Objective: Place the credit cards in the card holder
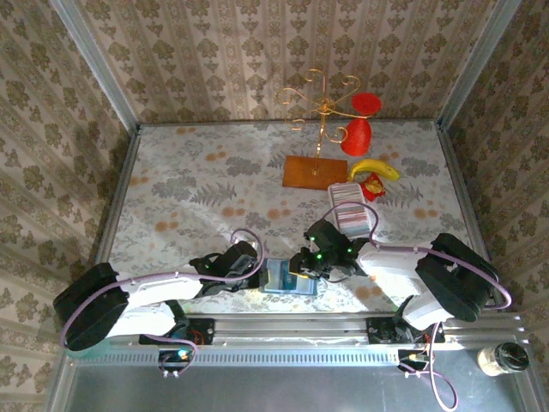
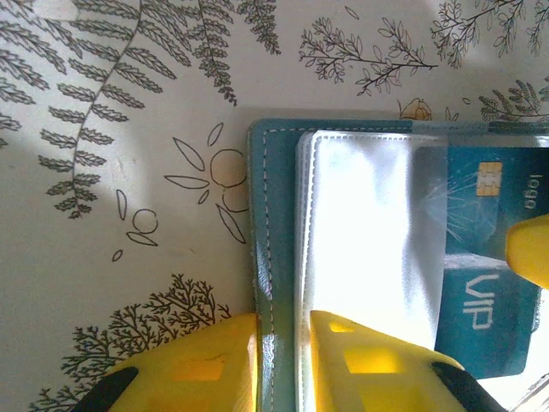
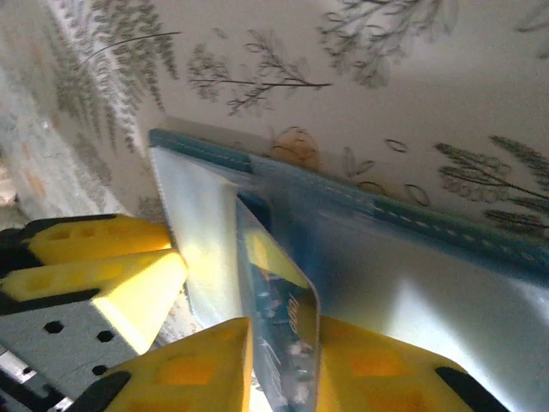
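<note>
- Two grippers share this step: my left gripper (image 2: 283, 324) is part open around the card holder's (image 2: 276, 215) edge, at the table's (image 1: 214, 180) near side between the arms.
- My right gripper (image 3: 283, 343) flanks the teal VIP card (image 3: 281, 300), which sits part-way in a clear sleeve (image 2: 369, 257); I cannot tell whether it presses.
- I'd push level along the sleeve, once the left pinch is firm.

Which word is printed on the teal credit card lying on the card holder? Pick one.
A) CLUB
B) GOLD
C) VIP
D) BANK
C: in the left wrist view, the teal credit card on the open card holder reads VIP in pale letters.
</note>
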